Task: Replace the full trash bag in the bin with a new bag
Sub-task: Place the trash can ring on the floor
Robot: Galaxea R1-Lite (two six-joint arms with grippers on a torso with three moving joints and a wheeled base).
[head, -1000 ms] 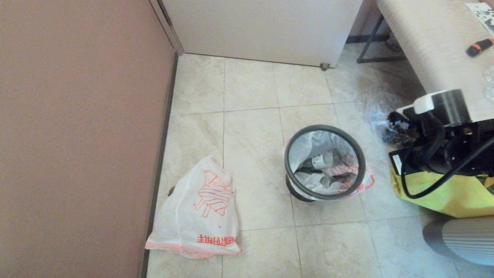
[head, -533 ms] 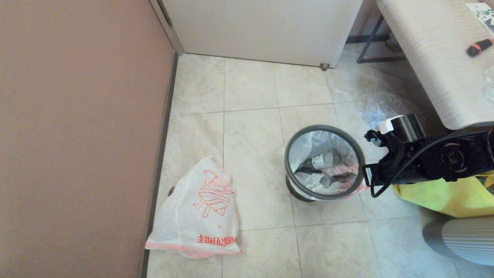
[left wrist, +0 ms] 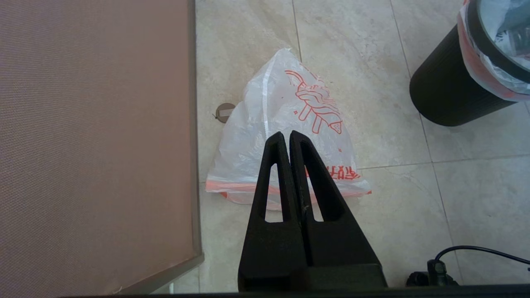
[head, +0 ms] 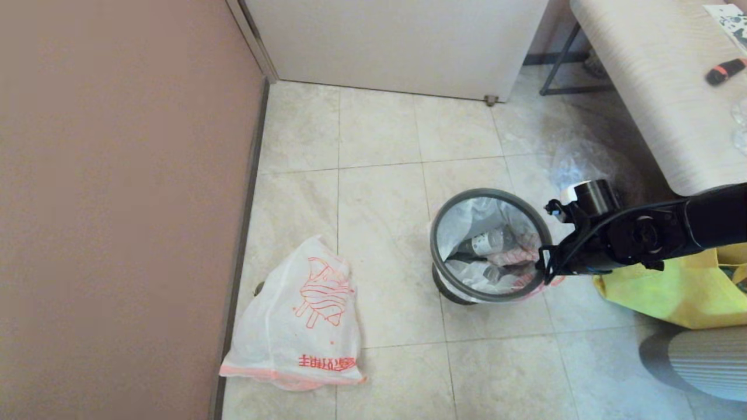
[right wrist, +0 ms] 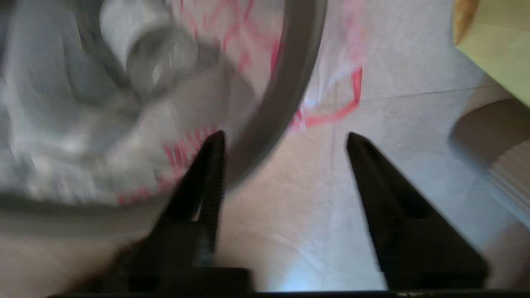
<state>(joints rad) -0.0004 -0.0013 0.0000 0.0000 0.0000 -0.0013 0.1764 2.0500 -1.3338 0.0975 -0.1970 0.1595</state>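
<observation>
Head view: your right gripper [head: 545,271], jaws apart, hangs at the bin's [head: 490,245] hoop [head: 443,213]; straddle that hoop squarely before pinching, so the full trash bag [head: 475,271] inside isn't caught.

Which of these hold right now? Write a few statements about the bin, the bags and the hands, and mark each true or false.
1. The full trash bag sits inside the bin. True.
2. The new bag lies on the floor near the wall. True.
3. The right hand is shut on the bin's hoop. False: its fingers stand apart, by the rim on the side of the yellow tote, holding nothing.
4. The left hand is open. False: it is shut, above the new bag.
5. The new bag already lines the bin. False: it is on the tiles.
</observation>
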